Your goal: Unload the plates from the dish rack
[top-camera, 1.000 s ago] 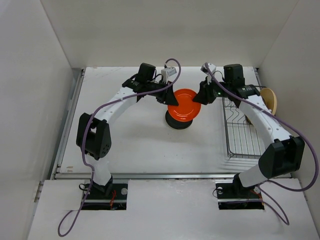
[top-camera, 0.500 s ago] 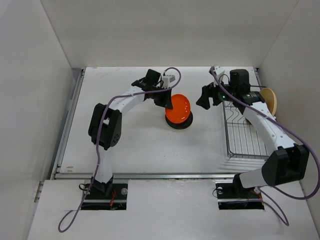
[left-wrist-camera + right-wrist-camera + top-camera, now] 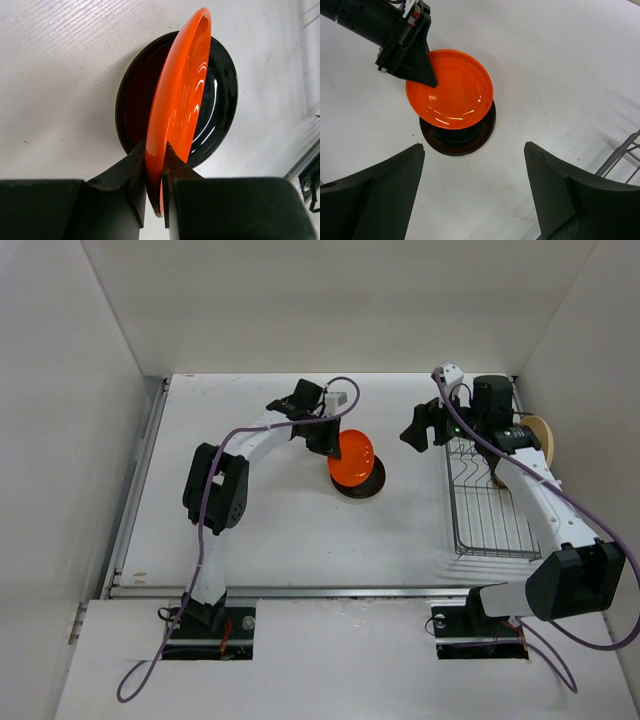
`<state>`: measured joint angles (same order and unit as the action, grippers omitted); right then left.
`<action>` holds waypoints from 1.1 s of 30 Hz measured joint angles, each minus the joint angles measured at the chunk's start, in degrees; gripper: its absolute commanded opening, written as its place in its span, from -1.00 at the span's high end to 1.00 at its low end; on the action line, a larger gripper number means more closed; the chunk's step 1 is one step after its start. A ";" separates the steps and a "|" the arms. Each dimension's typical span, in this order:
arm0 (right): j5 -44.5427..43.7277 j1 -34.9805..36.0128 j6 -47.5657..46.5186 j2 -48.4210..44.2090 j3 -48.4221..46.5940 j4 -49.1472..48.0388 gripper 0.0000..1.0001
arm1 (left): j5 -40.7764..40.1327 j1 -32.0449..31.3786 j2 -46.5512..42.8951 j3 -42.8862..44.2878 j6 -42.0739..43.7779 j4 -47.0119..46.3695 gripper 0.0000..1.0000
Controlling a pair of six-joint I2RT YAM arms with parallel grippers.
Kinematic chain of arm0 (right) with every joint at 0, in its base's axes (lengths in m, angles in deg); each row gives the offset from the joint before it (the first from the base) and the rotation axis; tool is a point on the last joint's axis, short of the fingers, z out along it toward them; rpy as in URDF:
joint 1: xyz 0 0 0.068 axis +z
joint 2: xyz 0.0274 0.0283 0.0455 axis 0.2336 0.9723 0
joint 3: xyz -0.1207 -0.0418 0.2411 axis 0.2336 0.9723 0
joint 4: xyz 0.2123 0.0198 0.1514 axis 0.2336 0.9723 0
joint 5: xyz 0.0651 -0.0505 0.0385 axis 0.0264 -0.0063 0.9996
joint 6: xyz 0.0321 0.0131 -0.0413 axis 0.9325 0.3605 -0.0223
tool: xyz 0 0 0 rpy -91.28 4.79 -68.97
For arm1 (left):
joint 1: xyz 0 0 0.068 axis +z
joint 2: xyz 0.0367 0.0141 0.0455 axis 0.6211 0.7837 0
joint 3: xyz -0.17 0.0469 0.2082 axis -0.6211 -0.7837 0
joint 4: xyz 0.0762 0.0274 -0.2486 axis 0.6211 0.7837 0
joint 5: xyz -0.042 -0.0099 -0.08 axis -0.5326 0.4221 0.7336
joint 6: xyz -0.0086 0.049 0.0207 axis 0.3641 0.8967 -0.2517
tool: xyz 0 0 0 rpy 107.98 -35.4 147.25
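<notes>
My left gripper [image 3: 329, 443] is shut on the rim of the orange plate [image 3: 353, 458] and holds it tilted just above the black plate [image 3: 362, 484] that lies on the table. The left wrist view shows the orange plate [image 3: 177, 112] edge-on between my fingers, over the black plate [image 3: 220, 100]. My right gripper [image 3: 418, 429] is open and empty, up beside the far left corner of the silver wire dish rack [image 3: 485, 500]. A tan plate [image 3: 540, 441] stands at the rack's far right. The right wrist view shows the orange plate [image 3: 451, 90] above the black one [image 3: 465, 140].
White walls close in the table on the left, back and right. The dish rack stands along the right side. A rack corner shows in the right wrist view [image 3: 620, 157]. A rail runs along the table's near edge [image 3: 300, 589].
My right gripper has let go of the orange plate and drawn back right toward the rack. My left gripper keeps the plate and has lowered and tilted it over the black plate.
</notes>
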<state>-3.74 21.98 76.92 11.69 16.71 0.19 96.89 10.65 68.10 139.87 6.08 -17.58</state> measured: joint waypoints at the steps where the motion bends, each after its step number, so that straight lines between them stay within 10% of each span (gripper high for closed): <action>1: 0.00 -0.17 0.00 0.00 0.00 0.00 -0.73 | -0.02 0.00 0.04 0.09 -0.04 0.00 0.92; 23: 0.74 -1.01 0.00 -0.02 0.00 0.07 -0.73 | -3.63 0.02 1.22 0.50 -0.07 1.64 -0.01; 33: -16.61 -1.77 -1.40 -6.58 0.63 -0.17 -0.79 | -6.82 0.02 1.16 0.76 -0.11 2.21 -0.49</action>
<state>-20.35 20.21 75.52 5.11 17.34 0.02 90.07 10.67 69.26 140.64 5.97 -15.37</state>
